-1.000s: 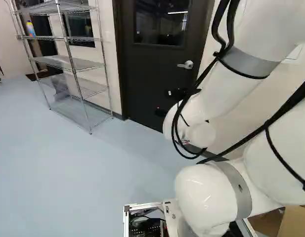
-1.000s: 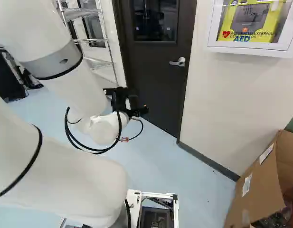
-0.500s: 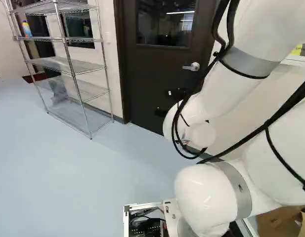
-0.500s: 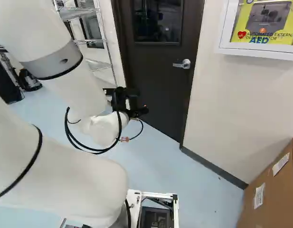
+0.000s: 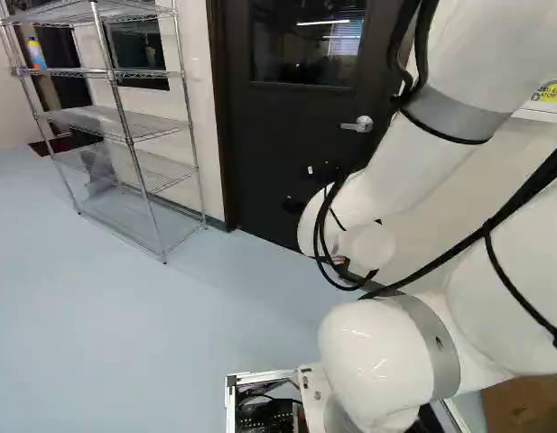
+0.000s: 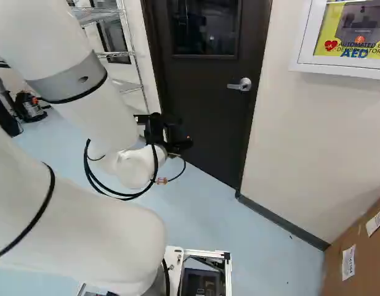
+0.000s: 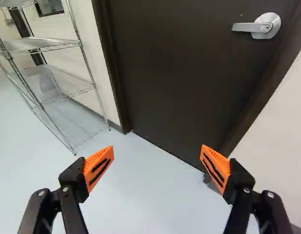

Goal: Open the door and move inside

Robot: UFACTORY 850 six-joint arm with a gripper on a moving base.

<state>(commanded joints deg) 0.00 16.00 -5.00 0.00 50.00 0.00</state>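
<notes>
Shows a room with a pale blue floor (image 5: 170, 307) and cream walls (image 6: 319, 129), edged low down with dark baseboard (image 6: 282, 222). Ahead of the arm (image 6: 79, 228), at the upper middle of the right base view, shows a dark door (image 6: 202, 86), closed in its frame. Has a window (image 6: 205, 28) in its upper part and, below that, a silver lever handle (image 7: 258, 26) near the edge by the cabinet's side of the wall. Reaches out toward the door with a black gripper (image 6: 168, 131). Has the gripper (image 7: 156, 151) spread wide in the wrist view, orange pads (image 7: 98, 165) well apart, with hold of nothing. Looks past them to the door's bottom edge; sees the handle ahead and off to one side, clear of both fingertips. At the left of the left base view, shows wire shelving (image 5: 134, 126) with a bottle (image 5: 36, 54) on it. At the right of the right base view, shows a white cabinet (image 6: 307, 37) on the wall, with yellow inside, and lower down a cardboard box (image 6: 362, 246) bearing white labels.
</notes>
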